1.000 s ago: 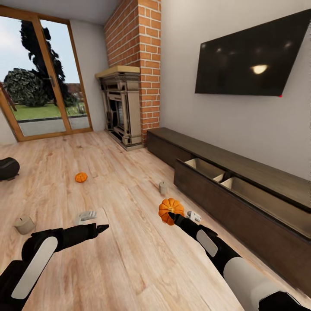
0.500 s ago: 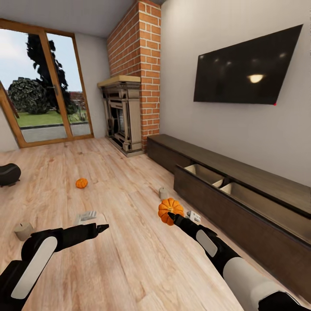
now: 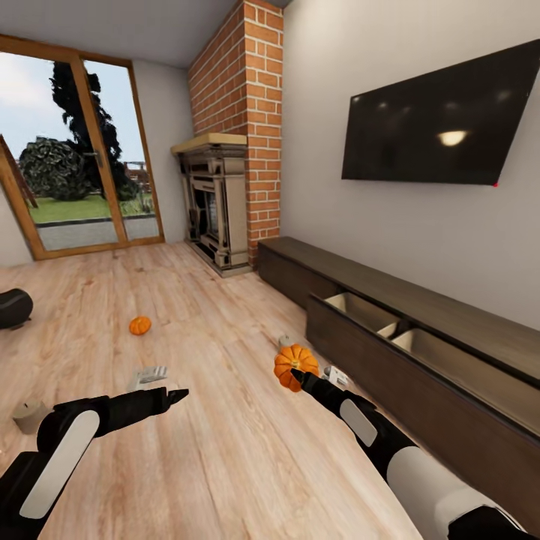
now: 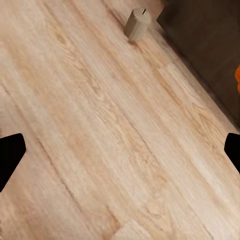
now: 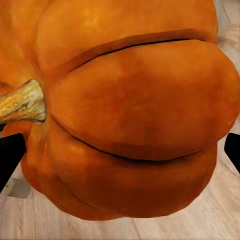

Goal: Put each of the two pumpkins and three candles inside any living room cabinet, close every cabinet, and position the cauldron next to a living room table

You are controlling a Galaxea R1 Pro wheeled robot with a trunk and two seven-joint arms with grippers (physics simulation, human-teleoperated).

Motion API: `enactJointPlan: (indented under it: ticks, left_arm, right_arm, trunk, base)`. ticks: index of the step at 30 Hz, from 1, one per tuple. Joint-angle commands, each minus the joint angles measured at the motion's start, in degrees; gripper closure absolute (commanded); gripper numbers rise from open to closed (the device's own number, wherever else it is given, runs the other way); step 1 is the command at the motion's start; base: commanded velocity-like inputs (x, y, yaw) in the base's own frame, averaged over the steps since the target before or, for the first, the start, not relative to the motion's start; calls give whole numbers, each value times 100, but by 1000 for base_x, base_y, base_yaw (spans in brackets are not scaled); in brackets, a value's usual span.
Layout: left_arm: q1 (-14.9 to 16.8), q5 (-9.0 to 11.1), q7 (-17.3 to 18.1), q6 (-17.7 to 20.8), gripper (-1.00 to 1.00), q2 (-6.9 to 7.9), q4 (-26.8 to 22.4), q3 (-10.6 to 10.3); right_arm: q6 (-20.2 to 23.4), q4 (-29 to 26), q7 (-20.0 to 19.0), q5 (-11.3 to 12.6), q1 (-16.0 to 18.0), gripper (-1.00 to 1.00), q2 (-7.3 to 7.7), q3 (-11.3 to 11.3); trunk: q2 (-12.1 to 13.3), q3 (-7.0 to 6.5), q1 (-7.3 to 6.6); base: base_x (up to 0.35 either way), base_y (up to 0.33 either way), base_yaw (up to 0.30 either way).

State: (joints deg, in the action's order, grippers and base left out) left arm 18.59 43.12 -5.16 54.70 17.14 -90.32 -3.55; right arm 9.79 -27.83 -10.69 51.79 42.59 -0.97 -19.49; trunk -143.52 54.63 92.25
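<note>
At right gripper: closed on pumpkin, held above floor beside cabinet; step likely carry-to-drawer; next needs lift over open drawer front, then release; left gripper open, empty; candle near cabinet base; second pumpkin, cauldron well apart.

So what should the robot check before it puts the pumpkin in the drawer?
1. Pumpkin held by the right gripper: ok; it sits between the fingertips in the right wrist view.
2. Cabinet drawer open: ok, pale insides show.
3. Room in the drawer: cannot tell, only part of the insides shows.
4. Candle on the floor near the cabinet: ok, it is off the path.
5. Left gripper free: ok, open over bare floor.
6. Second pumpkin: not ok, on the floor.
</note>
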Motion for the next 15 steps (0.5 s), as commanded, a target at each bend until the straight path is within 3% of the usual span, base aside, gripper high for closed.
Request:
enactJointPlan:
  ticks: [1,5,10,15]
  left_arm:
    - [4,56,-54,14,-100,3,-4,-7]
    - [5,56,-57,14,-100,1,-1,-1]
    - [5,51,-63,19,-100,-39,17,510]
    - [5,54,-64,17,-100,-50,22,624]
  right_arm:
    - [13,-3,-4,42,4,100,2,-17]
    - [9,-3,-3,41,4,100,1,-64]
    - [10,-3,8,41,4,100,1,-86]
    - [11,-3,13,41,4,100,0,-89]
  trunk:
    - [-2,1,2]
    - [-2,-22,2]
    - [-2,-53,2]
    - [-2,-85,2]
  base:
    - [283,0,171]
    - [254,0,205]
    - [183,-35,225]
    - [103,-41,229]
